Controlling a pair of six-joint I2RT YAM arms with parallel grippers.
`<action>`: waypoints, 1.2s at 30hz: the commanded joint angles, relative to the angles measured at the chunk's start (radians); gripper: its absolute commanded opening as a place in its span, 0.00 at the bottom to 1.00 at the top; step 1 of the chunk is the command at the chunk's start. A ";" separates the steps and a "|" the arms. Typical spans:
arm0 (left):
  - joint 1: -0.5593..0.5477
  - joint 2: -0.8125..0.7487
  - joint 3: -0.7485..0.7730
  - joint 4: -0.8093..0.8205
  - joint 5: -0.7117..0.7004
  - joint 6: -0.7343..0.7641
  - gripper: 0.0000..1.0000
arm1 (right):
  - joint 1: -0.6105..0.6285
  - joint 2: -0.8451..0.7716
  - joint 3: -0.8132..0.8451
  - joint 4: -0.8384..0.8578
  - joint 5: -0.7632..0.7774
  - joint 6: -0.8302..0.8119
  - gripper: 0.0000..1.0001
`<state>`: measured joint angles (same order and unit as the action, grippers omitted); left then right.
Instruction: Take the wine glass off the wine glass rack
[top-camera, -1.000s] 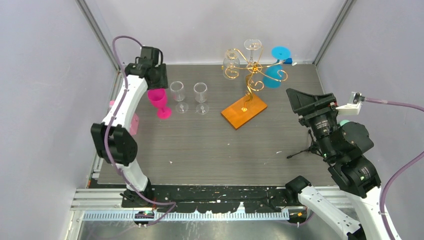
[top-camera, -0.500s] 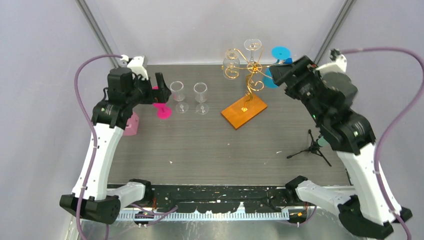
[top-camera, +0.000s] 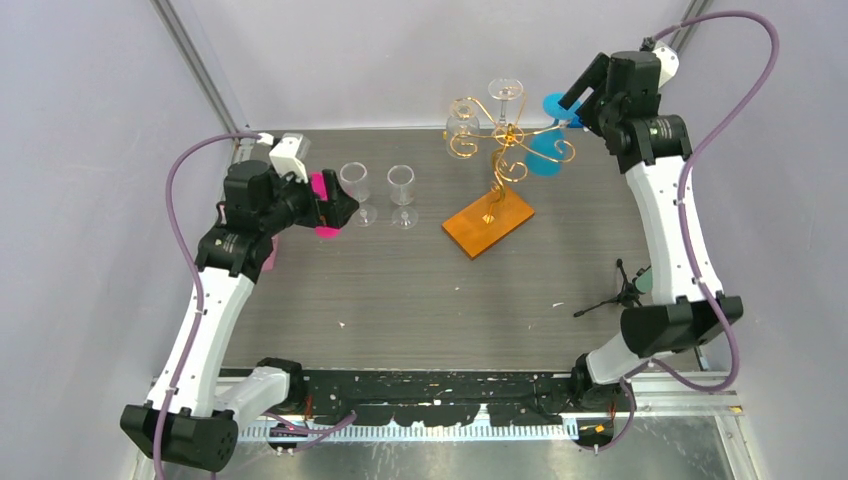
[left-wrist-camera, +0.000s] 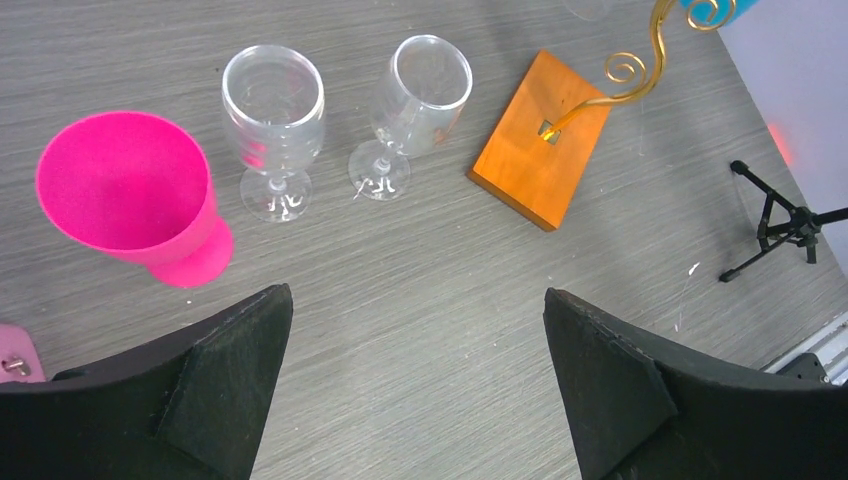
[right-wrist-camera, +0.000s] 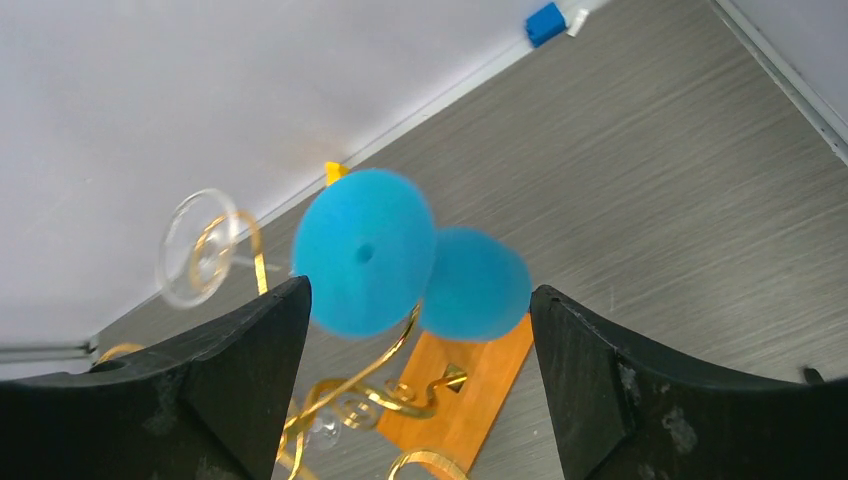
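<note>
The rack (top-camera: 490, 218) is stood at the far middle of the table (top-camera: 420, 300), and a blue glass (top-camera: 545, 160) is hung upside down on its right side. The right gripper (right-wrist-camera: 420, 290) is held spread and empty just right of that glass. The left gripper (left-wrist-camera: 415, 300) is likewise spread wide, nothing pinched, near the pink glass (left-wrist-camera: 125, 185), which is set upright at the far left beside two clear glasses (left-wrist-camera: 272, 110).

The left gripper (left-wrist-camera: 412, 298) has let go of the pink glass (left-wrist-camera: 125, 185). Its jaws are now wide and backed off to the near side, and the glass stands free on the worktop (left-wrist-camera: 420, 250). The right arm swung from over the tripod (top-camera: 625, 293) to the back-right corner. The right gripper (right-wrist-camera: 418, 292) is now spread, facing the blue glass (right-wrist-camera: 365, 265) on the rack (top-camera: 505, 150). The tripod is now partly hidden by the right arm.
</note>
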<state>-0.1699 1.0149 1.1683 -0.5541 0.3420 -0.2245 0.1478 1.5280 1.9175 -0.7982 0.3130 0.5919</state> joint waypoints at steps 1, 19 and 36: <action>-0.002 -0.001 -0.027 0.086 0.041 0.004 1.00 | -0.070 0.043 0.078 0.006 -0.100 0.004 0.86; -0.016 0.027 -0.027 0.062 -0.009 0.012 1.00 | -0.101 0.070 -0.062 0.183 -0.177 0.193 0.41; -0.020 0.028 -0.024 0.039 -0.092 0.020 0.98 | -0.112 -0.056 -0.261 0.397 -0.146 0.290 0.01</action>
<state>-0.1860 1.0500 1.1381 -0.5354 0.2691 -0.2230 0.0429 1.5276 1.6962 -0.4702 0.1509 0.8665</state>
